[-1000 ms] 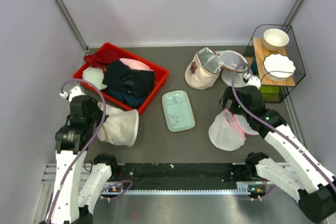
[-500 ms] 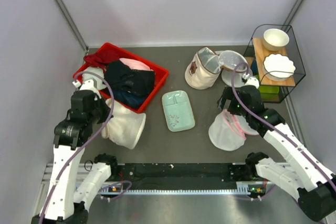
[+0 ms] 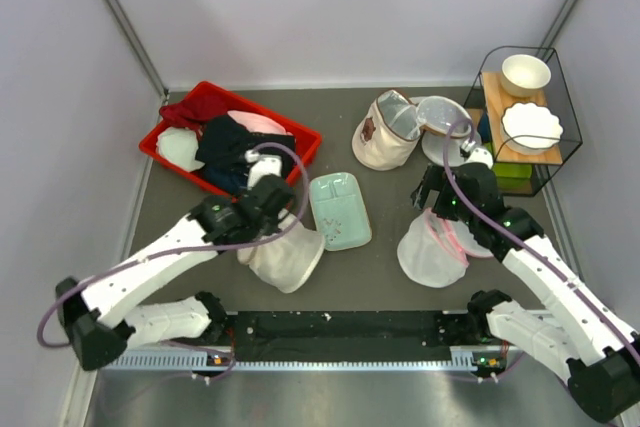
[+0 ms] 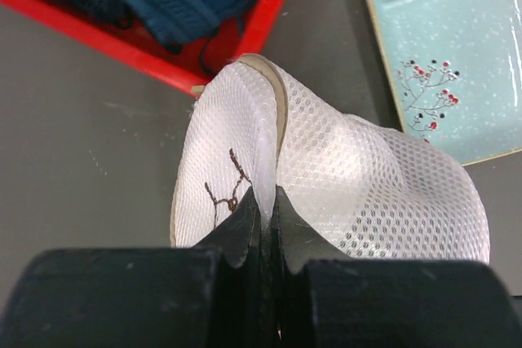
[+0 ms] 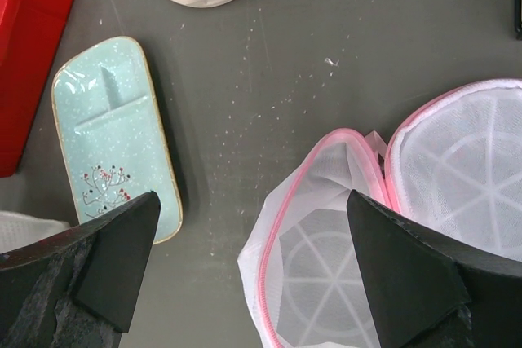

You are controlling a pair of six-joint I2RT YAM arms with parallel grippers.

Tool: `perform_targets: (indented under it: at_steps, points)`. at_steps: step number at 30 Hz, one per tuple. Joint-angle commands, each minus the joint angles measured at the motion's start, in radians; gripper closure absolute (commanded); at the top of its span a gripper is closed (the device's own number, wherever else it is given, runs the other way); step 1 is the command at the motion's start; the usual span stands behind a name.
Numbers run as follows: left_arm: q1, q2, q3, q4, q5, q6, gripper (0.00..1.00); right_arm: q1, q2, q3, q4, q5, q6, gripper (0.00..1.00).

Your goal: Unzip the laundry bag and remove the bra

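One laundry bag (image 4: 367, 177), seemingly soft and light; my left pincer (image 4: 267, 201) pinches its rim fold, right pincer (image 5: 253, 201) gapes empty.

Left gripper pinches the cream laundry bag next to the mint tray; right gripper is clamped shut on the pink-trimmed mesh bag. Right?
Not quite. The right gripper is open, jaws spread wide above the pink-trimmed mesh bag, as the right wrist view shows. The left gripper does pinch the cream laundry bag next to the mint tray.
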Motion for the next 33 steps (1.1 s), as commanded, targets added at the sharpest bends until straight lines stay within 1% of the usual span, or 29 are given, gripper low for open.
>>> perform_targets:
  at_steps: [1,2,3,4,5,6,7,8,10,11,12,14,15,16,17,19,20,22,23,25,26,30,32,33]
  points:
    - [-0.186,0.152,0.145,-0.027,-0.234,-0.141,1.00,0.014,-0.036,0.011,0.019,0.009,0.027,0.01]
    - [-0.204,0.219,0.168,-0.042,-0.237,-0.146,1.00,0.013,-0.051,0.013,0.018,0.016,0.028,0.01]
    - [-0.239,0.246,0.191,-0.053,-0.237,-0.153,0.98,0.014,-0.059,0.013,0.021,0.032,0.033,0.01]
    - [-0.253,0.273,0.231,-0.073,-0.227,-0.156,0.93,0.014,-0.068,0.010,0.019,0.042,0.036,0.01]
    - [-0.264,0.315,0.249,-0.076,-0.208,-0.165,0.79,0.014,-0.078,0.010,0.024,0.053,0.039,0.01]
    - [-0.276,0.330,0.265,-0.070,-0.178,-0.153,0.67,0.014,-0.091,0.008,0.022,0.073,0.037,0.01]
    - [-0.281,0.335,0.284,-0.055,-0.102,-0.141,0.54,0.014,-0.098,0.008,0.024,0.078,0.036,0.01]
    - [-0.286,0.324,0.289,-0.021,-0.064,-0.130,0.40,0.014,-0.102,0.010,0.024,0.081,0.036,0.01]
    - [-0.289,0.286,0.280,0.031,0.043,-0.092,0.24,0.014,-0.110,0.011,0.027,0.081,0.040,0.01]
    - [-0.289,0.236,0.274,0.071,0.062,-0.078,0.23,0.014,-0.107,0.010,0.027,0.078,0.039,0.01]
    - [-0.287,0.207,0.268,0.082,0.063,-0.070,0.16,0.013,-0.105,0.011,0.031,0.069,0.040,0.01]
    - [-0.275,0.121,0.260,0.090,0.047,-0.061,0.09,0.013,-0.092,0.010,0.041,0.052,0.037,0.01]
    - [-0.261,0.094,0.260,0.076,0.045,-0.052,0.05,0.014,-0.085,0.008,0.051,0.026,0.037,0.01]
    - [-0.240,0.067,0.260,0.064,0.048,-0.054,0.04,0.014,-0.067,0.008,0.059,0.009,0.039,0.01]
    - [-0.179,0.017,0.254,0.057,0.066,-0.049,0.03,0.014,-0.058,0.008,0.065,-0.011,0.042,0.01]
    - [-0.101,-0.057,0.216,0.048,0.098,-0.038,0.04,0.019,-0.029,0.002,0.111,-0.097,0.057,0.01]
    - [-0.015,-0.077,0.197,0.045,0.137,-0.037,0.03,0.037,-0.016,-0.003,0.138,-0.129,0.063,0.01]
    - [0.071,-0.140,0.131,0.037,0.189,-0.027,0.04,0.081,0.003,-0.009,0.216,-0.207,0.079,0.01]
    - [0.143,-0.162,0.110,0.037,0.247,-0.024,0.04,0.138,0.034,-0.009,0.240,-0.221,0.079,0.01]
    - [0.196,-0.209,0.053,0.039,0.281,-0.009,0.04,0.210,0.072,0.005,0.293,-0.250,0.067,0.01]
    - [0.229,-0.220,0.039,0.036,0.290,-0.009,0.04,0.274,0.108,0.014,0.303,-0.258,0.056,0.01]
    - [0.259,-0.249,-0.030,0.045,0.361,-0.012,0.04,0.383,0.178,0.049,0.321,-0.336,-0.035,0.01]
    - [0.260,-0.251,-0.047,0.050,0.381,-0.014,0.04,0.408,0.192,0.048,0.329,-0.374,-0.082,0.01]
    - [0.260,-0.252,-0.060,0.054,0.390,-0.012,0.04,0.420,0.197,0.036,0.334,-0.435,-0.096,0.01]
